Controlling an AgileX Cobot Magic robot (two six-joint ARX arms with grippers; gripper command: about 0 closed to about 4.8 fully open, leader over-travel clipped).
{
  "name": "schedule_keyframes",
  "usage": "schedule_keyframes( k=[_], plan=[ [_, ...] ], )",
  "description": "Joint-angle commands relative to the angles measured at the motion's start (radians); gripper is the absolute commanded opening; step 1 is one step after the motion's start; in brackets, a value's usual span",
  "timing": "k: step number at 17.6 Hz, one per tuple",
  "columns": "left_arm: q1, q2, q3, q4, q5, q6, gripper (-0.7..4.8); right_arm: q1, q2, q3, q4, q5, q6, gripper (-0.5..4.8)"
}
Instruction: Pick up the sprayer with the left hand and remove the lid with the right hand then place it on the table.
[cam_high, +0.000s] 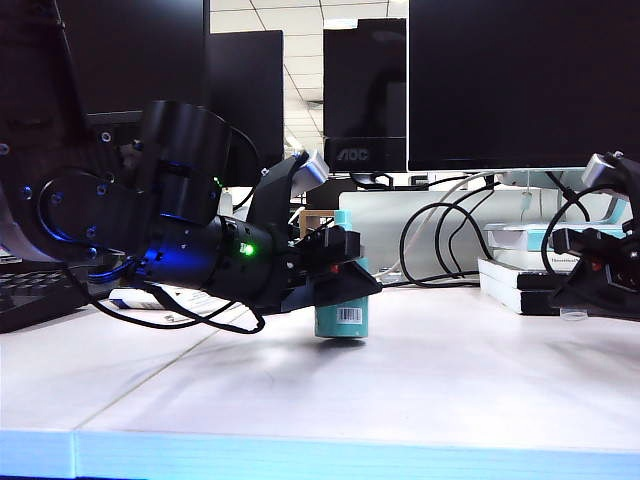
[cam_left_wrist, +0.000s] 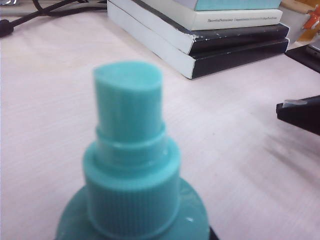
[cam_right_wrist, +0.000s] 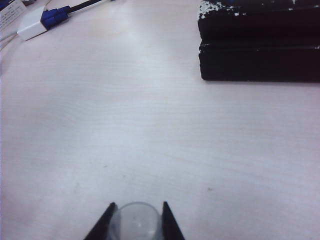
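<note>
The teal sprayer (cam_high: 340, 318) with its barcode label hangs slightly tilted, low over the white table (cam_high: 420, 400). My left gripper (cam_high: 345, 282) is shut on its body from the left side. In the left wrist view the sprayer's nozzle (cam_left_wrist: 129, 110) stands bare, with no cap on it. At the far right my right gripper (cam_high: 578, 305) sits low by the table, shut on the clear lid (cam_high: 573, 314). The right wrist view shows the lid (cam_right_wrist: 136, 223) pinched between the two black fingertips (cam_right_wrist: 167, 220), just above the table (cam_right_wrist: 150, 125).
A stack of books (cam_high: 525, 262) lies at the back right, close behind the right gripper; their black edge (cam_right_wrist: 260, 45) is near in the right wrist view. Black cables (cam_high: 440, 235) and monitors stand behind. A white-and-blue plug (cam_right_wrist: 37, 22) lies farther off. A keyboard (cam_high: 35, 295) sits at left.
</note>
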Motion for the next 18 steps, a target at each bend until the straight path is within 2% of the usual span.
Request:
schedule_keyframes(
  k=[1, 3, 4, 5, 6, 7, 8, 9, 10, 11, 14, 17, 18],
  plan=[
    [0.002, 0.0, 0.002, -0.048, 0.004, -0.006, -0.06, 0.0, 0.014, 0.002, 0.011, 0.006, -0.006, -0.06],
    [-0.002, 0.0, 0.003, -0.109, 0.002, -0.004, 0.07, 0.0, 0.06, 0.002, 0.009, -0.002, -0.005, 0.06],
    [-0.002, 0.0, 0.005, -0.109, 0.005, -0.004, 0.35, 0.0, 0.076, 0.002, 0.011, -0.016, -0.005, 0.56],
    [0.0, -0.003, 0.008, -0.105, 0.004, -0.003, 0.86, 0.0, 0.095, 0.002, 0.017, -0.019, -0.004, 1.62],
    [0.005, -0.005, 0.014, -0.103, 0.005, -0.003, 1.58, 0.0, 0.106, 0.002, 0.022, -0.019, -0.001, 2.37],
    [0.008, -0.005, 0.021, -0.104, 0.004, -0.004, 2.85, 0.0, 0.109, 0.002, 0.031, -0.034, -0.001, 2.39],
    [0.008, -0.005, 0.023, -0.103, 0.004, -0.003, 3.39, 0.0, 0.109, 0.002, 0.044, -0.04, -0.001, 2.46],
    [0.008, -0.005, 0.024, -0.099, 0.004, -0.003, 4.25, 0.0, 0.109, 0.002, 0.07, -0.042, 0.0, 2.92],
    [0.008, -0.005, 0.024, -0.073, 0.003, -0.004, 4.79, 0.0, 0.109, 0.002, 0.107, -0.041, 0.006, 4.09],
    [0.008, -0.005, 0.024, -0.047, 0.004, -0.004, 4.79, 0.0, 0.109, 0.002, 0.135, -0.039, 0.011, 4.79],
    [0.008, -0.022, 0.024, 0.067, 0.003, -0.004, 4.79, 0.0, 0.109, 0.004, 0.236, -0.044, 0.021, 4.79],
    [0.013, -0.097, 0.024, 0.055, -0.037, 0.013, 4.79, -0.002, 0.106, 0.004, 0.345, -0.115, 0.068, 4.79],
    [0.023, -0.186, 0.024, -0.005, -0.049, 0.058, 4.79, -0.002, 0.08, 0.003, 0.425, -0.152, 0.115, 4.79]
  ],
)
